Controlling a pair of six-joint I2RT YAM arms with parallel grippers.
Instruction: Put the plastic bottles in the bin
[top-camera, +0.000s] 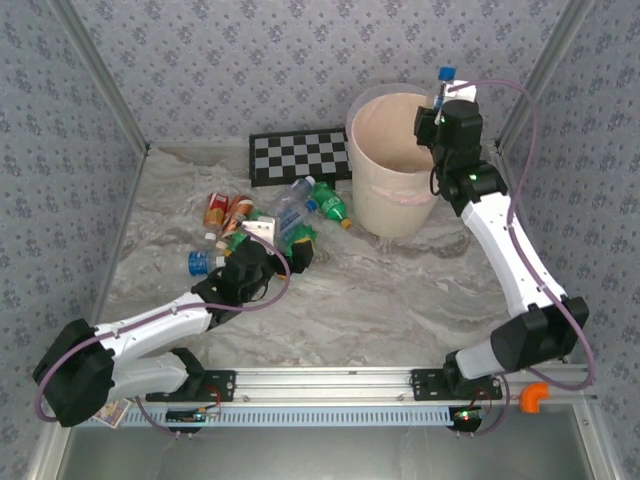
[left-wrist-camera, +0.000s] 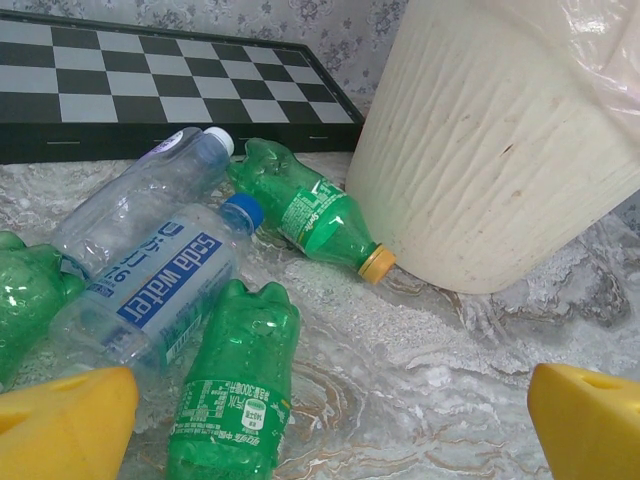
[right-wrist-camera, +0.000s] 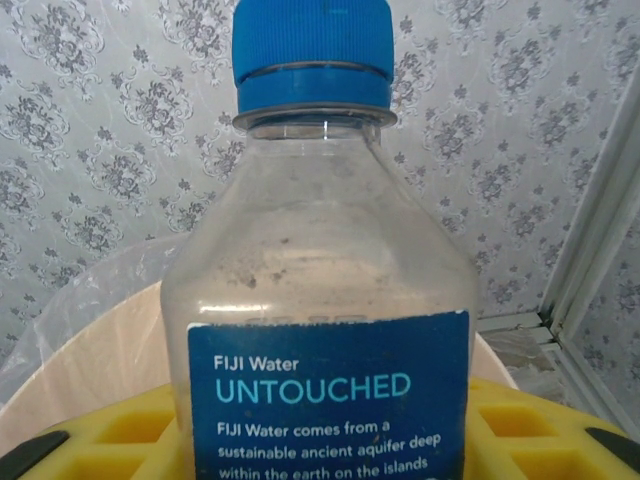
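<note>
Holding clear blue-capped plastic bottle (right-wrist-camera: 320, 250), "FIJI Water UNTOUCHED": right pincer (top-camera: 441, 98) above round cream plastic bin (top-camera: 375, 195) | left pincer (left-wrist-camera: 325, 430) gaping, empty | "Soda water" bottle (left-wrist-camera: 150, 290) centre-left, left wrist view

Ahead of the left gripper (left-wrist-camera: 320, 440) lie three green plastic bottles (left-wrist-camera: 235, 390) and two clear plastic bottles (left-wrist-camera: 150, 290). Off to its left sit two red-labelled plastic bottles (top-camera: 216, 208). The right gripper (top-camera: 440, 98) holds one clear blue-capped plastic bottle (right-wrist-camera: 320, 260). One round cream plastic bin (left-wrist-camera: 480, 150), one flat black-and-white checkerboard (left-wrist-camera: 130, 90).
</note>
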